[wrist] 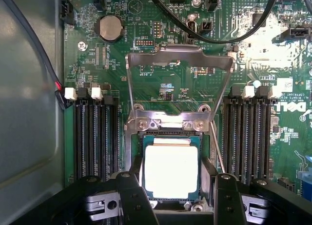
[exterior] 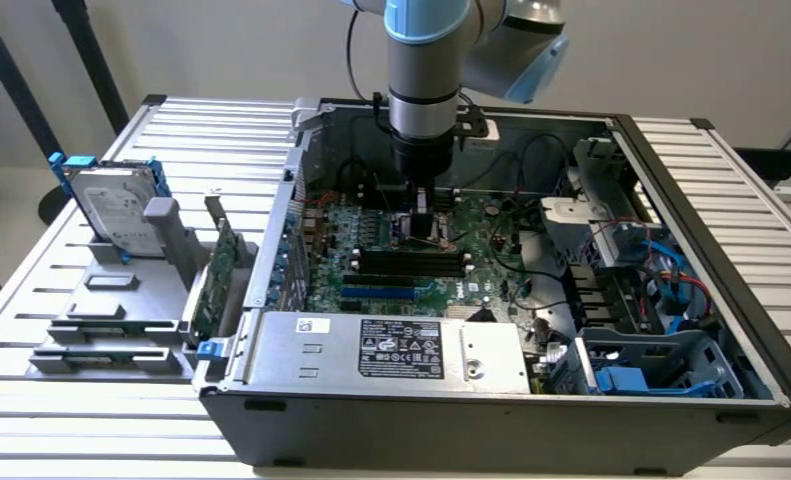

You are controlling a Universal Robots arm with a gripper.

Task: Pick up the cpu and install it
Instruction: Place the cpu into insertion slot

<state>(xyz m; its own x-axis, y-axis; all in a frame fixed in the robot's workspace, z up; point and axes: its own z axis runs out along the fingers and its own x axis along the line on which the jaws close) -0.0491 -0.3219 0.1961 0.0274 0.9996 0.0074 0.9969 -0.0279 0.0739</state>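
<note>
The cpu (wrist: 170,170), a flat silver square with a thin green rim, lies level inside the dark socket frame (wrist: 168,123) on the green motherboard. My gripper (wrist: 173,181) stands straight over it, its two black fingers (wrist: 130,191) pressed against the chip's opposite edges. The socket's metal load plate (wrist: 179,56) is swung up and open beyond the chip. In the exterior view my gripper (exterior: 423,228) reaches down into the open computer case (exterior: 502,410), at the middle of the motherboard (exterior: 368,265).
Black memory slots (wrist: 95,137) flank the socket on both sides. Black cables (wrist: 214,34) cross the board beyond the load plate. A power supply (exterior: 395,345) fills the case front. Outside, at the exterior view's left, a hard drive (exterior: 112,210) stands in a grey rack.
</note>
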